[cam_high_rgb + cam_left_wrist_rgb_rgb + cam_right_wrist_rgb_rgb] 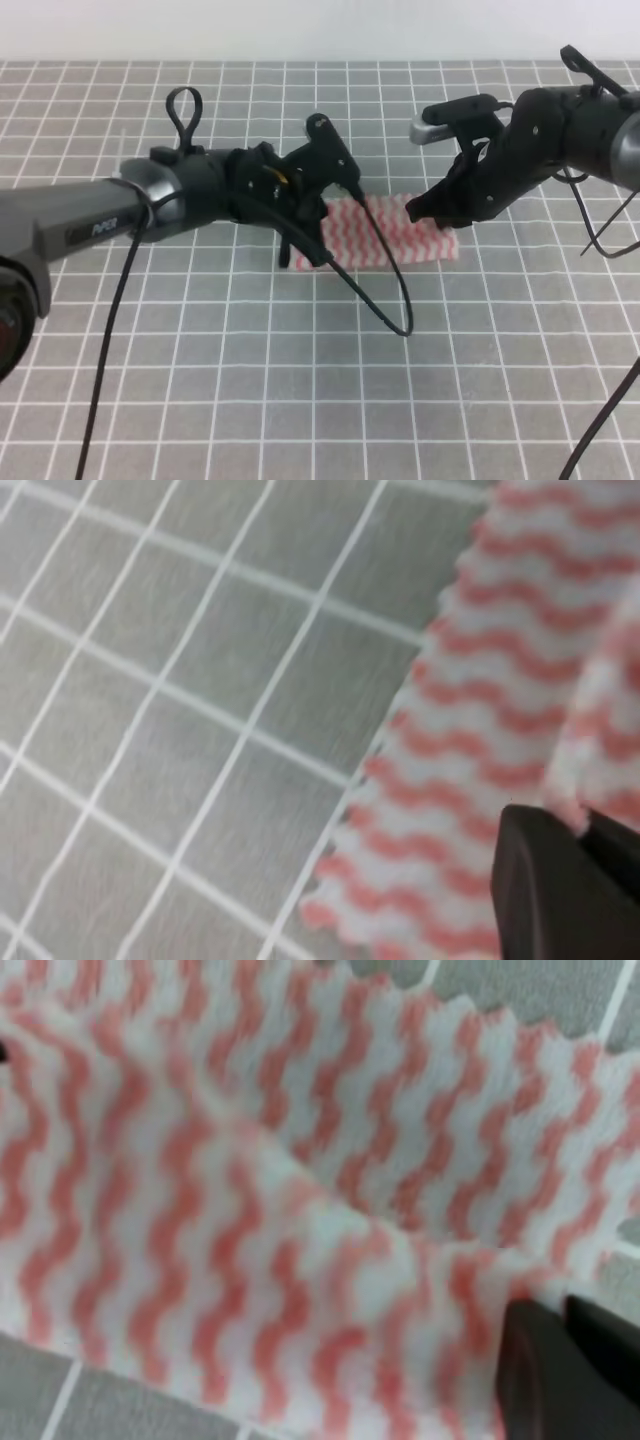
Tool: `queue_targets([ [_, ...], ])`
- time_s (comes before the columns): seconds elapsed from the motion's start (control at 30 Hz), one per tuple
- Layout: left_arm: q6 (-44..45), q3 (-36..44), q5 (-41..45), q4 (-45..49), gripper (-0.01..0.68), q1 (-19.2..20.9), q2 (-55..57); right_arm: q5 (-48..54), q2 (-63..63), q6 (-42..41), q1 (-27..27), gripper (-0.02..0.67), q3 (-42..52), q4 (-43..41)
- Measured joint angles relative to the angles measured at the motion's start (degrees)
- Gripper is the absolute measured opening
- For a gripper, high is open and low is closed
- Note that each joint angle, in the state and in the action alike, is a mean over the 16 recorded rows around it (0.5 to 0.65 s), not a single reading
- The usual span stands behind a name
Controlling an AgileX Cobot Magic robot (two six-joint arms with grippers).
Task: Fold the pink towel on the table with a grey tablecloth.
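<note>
Towel (375,237), pink, on grey table (300,380): left claw (305,235) clamped on its left edge, right claw (432,212) clamped on its right edge.

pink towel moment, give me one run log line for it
stage: mid-fold | pink towel: on grey tablecloth, one layer lifted over another | left gripper: pinching towel's left edge | right gripper: pinching right edge

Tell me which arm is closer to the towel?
Neither, it's a tie. The left tool is at the left end of the towel, the right tool at its right end, and both wrist views show cloth at the fingertips.
</note>
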Motion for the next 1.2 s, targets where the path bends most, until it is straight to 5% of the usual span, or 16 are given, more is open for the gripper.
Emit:
queue_targets([
  [0.77, -2.46, -3.54, -0.10, 7.82, 0.000, 0.67, 3.00, -5.20, 1.56, -0.09, 0.00, 0.005, -0.06, -0.18],
  [1.0, -2.44, -3.85, -0.68, 8.72, 0.021, 0.66, 4.37, -5.84, 2.64, -0.08, 0.02, 0.126, -0.06, -0.18],
  [1.2, -2.49, -3.88, -2.29, 9.19, 0.113, 0.66, 5.56, -6.15, 2.54, 0.30, -0.37, 0.259, -0.24, -0.20],
])
